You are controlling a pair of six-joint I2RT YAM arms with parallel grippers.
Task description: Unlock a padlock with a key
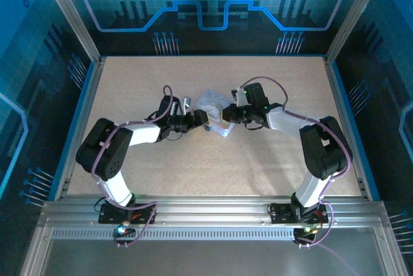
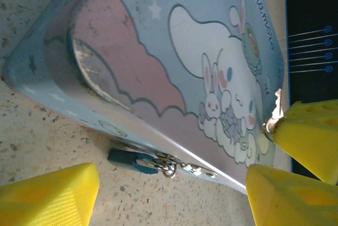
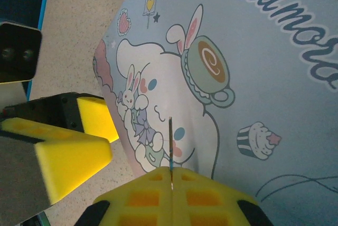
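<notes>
Left end effector (image 2: 169,202) released: straddles the padlock (image 2: 127,158) with pads (image 2: 47,197) wide, touches nothing, seems poised to steady it. Finds that padlock hanging from the clasp, hooked at the tin box (image 2: 185,52) edge. Just right, clamps the key (image 3: 170,144) in the clenched right end effector (image 3: 170,177), blade jutting over the lid, probably bound for the keyhole. Leaves tight room between the two; offers bare table left, near and far.
</notes>
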